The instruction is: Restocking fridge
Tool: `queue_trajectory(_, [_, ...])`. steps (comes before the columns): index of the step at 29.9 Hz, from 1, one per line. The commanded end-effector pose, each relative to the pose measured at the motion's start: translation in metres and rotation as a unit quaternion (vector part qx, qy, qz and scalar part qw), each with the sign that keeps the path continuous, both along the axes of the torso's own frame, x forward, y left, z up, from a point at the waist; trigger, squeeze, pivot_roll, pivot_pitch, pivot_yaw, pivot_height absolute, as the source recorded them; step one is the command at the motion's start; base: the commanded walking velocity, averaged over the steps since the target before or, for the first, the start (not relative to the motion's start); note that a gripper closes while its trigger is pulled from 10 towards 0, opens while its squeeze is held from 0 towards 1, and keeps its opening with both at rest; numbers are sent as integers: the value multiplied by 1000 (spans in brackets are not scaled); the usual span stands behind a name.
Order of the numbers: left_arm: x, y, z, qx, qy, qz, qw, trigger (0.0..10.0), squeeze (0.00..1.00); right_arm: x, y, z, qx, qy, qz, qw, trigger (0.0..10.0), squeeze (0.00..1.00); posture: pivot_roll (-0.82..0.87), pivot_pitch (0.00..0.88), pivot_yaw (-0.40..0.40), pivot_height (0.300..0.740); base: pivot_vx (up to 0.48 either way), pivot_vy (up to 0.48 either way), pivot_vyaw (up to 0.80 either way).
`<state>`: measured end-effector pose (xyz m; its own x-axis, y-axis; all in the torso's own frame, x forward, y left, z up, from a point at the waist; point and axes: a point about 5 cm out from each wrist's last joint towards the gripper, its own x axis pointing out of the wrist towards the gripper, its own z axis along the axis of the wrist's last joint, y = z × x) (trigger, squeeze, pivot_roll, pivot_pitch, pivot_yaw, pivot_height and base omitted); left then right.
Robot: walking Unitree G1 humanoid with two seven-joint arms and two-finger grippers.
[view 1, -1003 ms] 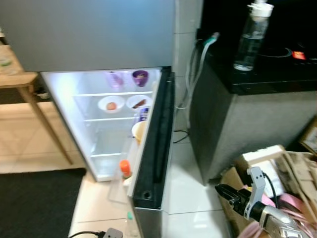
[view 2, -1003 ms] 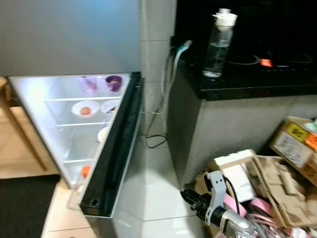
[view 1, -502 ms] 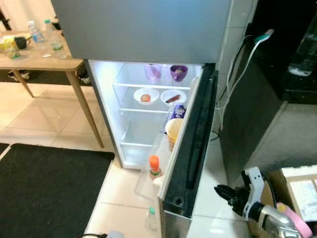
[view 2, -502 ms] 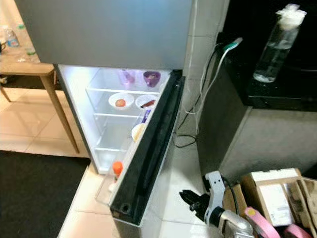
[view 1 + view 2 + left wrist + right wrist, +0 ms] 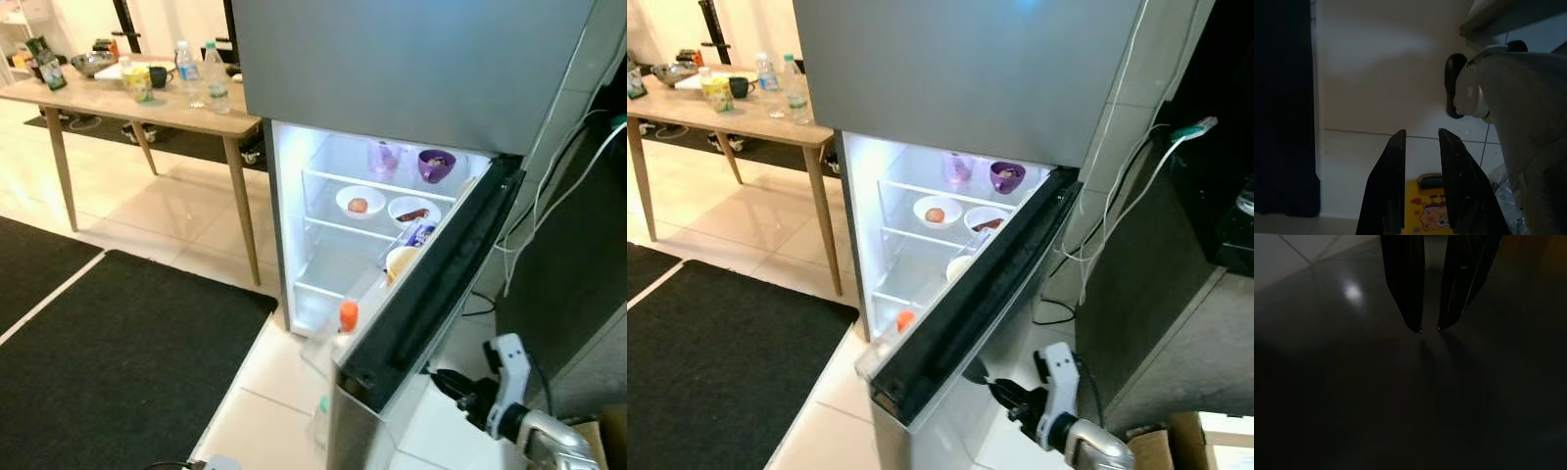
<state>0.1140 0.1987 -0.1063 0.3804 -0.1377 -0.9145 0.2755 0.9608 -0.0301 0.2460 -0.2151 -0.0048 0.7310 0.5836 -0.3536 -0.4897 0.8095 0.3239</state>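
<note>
Since the earlier frames the camera has swung toward the robot's left, so a wooden counter [image 5: 118, 98] with bottles and a bowl on it has come into sight and the dark worktop with its tall bottle has slid partly out of the picture; the things themselves have not moved. Low at the right, the right end effector [image 5: 453, 385] hangs close to the outer face of the open fridge door [image 5: 431, 284], its two black fingers [image 5: 1405, 284] set a narrow gap apart with nothing between them. The left end effector [image 5: 1420, 139] hangs idle over the floor, its fingers [image 5: 1391, 191] also a little apart and empty, above a yellow printed packet [image 5: 1425, 215] lying on the tiles. The fridge [image 5: 970, 69] stands with its lower compartment lit and open: a purple cup [image 5: 435, 164] and a clear cup [image 5: 382, 157] sit on the top shelf, two white bowls [image 5: 359, 203] on the shelf below, and an orange-capped bottle [image 5: 348, 318] stands in the door rack. A black mat [image 5: 108, 362] covers the floor before the fridge.
</note>
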Motion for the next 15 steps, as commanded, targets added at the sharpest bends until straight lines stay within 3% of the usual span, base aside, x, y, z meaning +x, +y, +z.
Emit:
queue_trajectory(1, [-5,-5,-2,-7,13,-3,1000,10000,0,1,2,1,0,-5,14,1000,10000,0,-59,0,-15,740,0,0,794])
queue_trajectory(8, [-5,-5,-2,-8,12,-3,1000,10000,0,3,13,6,14,-21,52,998,10000,0,-60,0,-15,740,0,0,794])
queue_trajectory(11, [-5,-6,-2,-9,12,-3,1000,10000,0,12,24,17,23,-50,75,996,10000,0,-60,0,-15,740,0,0,794])
queue_trajectory(12, [-5,-6,-2,-9,12,-2,1000,10000,0,22,33,27,25,-76,92,993,10000,0,-59,0,-16,740,0,0,794])
queue_trajectory(15, [-5,-6,-2,-9,12,-2,1000,10000,0,24,35,30,25,-82,95,992,10000,0,-59,0,-16,740,0,0,794])
